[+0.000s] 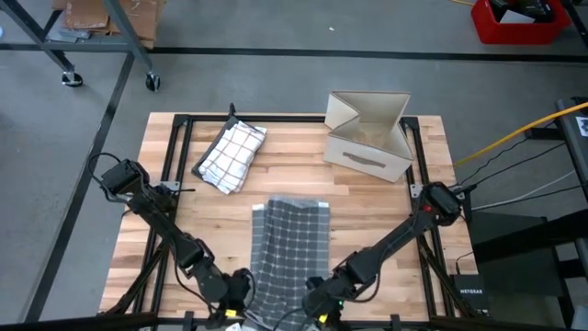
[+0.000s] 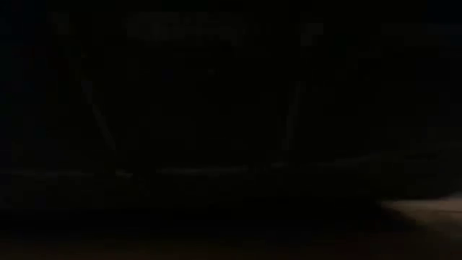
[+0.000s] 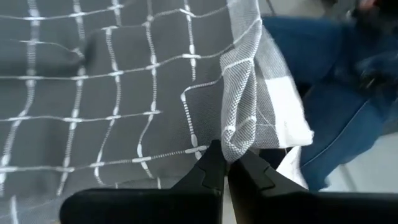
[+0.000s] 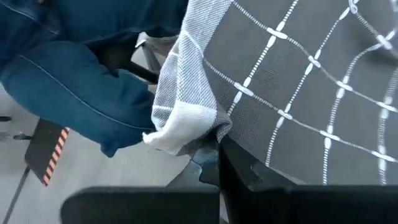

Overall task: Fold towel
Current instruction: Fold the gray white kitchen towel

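Note:
A dark grey towel with a white grid [image 1: 290,246] lies lengthwise down the middle of the table, its near end at the near edge. My left gripper [image 1: 237,287] is shut on its near left corner and my right gripper [image 1: 317,296] on its near right corner. In the left wrist view the towel [image 3: 112,93] fills the left and middle of the picture past my gripper [image 3: 225,169]. The right wrist view shows the towel [image 4: 298,81] above my gripper [image 4: 217,152]. The low view is dark. My left gripper pinches the towel's pale woven border at the near left corner [image 3: 239,134] between its two fingers; the cloth bunches into a fold there. The towel spreads away from the fingers toward the far edge. My right gripper pinches the towel's near right corner [image 4: 208,127] at its pale border between its two fingers. The white hem [image 4: 180,130] curls over beside the fingers, several layers bunched. The rest of the towel stretches away toward the far edge.
A folded white checked cloth [image 1: 231,154] lies at the far left of the table. An open cardboard box [image 1: 369,134] stands at the far right. A person in blue trousers [image 4: 74,81] stands just beyond the near edge, also seen as blue trousers [image 3: 336,87] in the left wrist view.

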